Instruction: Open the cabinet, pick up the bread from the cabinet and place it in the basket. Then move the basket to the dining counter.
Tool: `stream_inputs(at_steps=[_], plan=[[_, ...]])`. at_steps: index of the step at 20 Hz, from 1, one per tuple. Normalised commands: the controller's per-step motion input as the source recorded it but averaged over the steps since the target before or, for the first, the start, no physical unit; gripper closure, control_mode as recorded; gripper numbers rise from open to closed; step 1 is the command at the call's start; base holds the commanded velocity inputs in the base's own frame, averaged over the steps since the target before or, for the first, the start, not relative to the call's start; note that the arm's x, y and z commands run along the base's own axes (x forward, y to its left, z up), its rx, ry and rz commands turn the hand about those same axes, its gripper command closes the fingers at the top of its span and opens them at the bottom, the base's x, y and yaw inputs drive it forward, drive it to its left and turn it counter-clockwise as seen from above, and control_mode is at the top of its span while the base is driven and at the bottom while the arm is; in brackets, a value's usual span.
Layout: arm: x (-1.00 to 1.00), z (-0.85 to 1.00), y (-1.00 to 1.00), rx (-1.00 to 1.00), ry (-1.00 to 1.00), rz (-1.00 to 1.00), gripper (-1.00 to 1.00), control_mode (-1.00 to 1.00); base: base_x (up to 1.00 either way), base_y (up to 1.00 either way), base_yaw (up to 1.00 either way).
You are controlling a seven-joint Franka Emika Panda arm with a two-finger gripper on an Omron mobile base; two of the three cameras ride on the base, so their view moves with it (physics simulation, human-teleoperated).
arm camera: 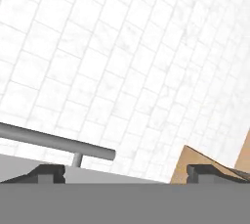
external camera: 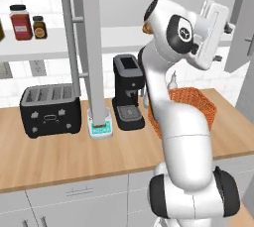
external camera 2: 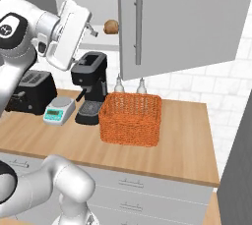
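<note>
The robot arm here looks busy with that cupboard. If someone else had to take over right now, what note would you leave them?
Gripper: open, holding nothing, raised beside the cabinet door.
Cabinet: left door swung open, right door only partly open, so that step is not done.
Bread: on the white inner shelf, not yet picked up.
Basket: on the wooden counter backed by white tiles, right of the coffee machine, with no bread visible in it.
Left: finish opening the right door, reach in, grasp the bread, drop it in the basket, then carry the basket to the dining counter.
</note>
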Motion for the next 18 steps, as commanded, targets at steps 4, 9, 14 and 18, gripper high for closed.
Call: stream_inputs(at_steps=[4,9,14,18], plan=[[0.71,-0.57,-0.24,0.09,-0.28,-0.19,-1.00,-1.00,0.00,0.00,0.00],[0.71,-0.51,-0.16,0.03,-0.24,-0.15,-1.00,-1.00,0.00,0.00,0.00],[0.72,-0.73,0.00,0.03,-0.25,-0.08,-1.00,-1.00,0.00,0.00,0.00],[0.83,-0.62,-0.01,0.00,-0.25,-0.07,-1.00,-1.00,0.00,0.00,0.00]])
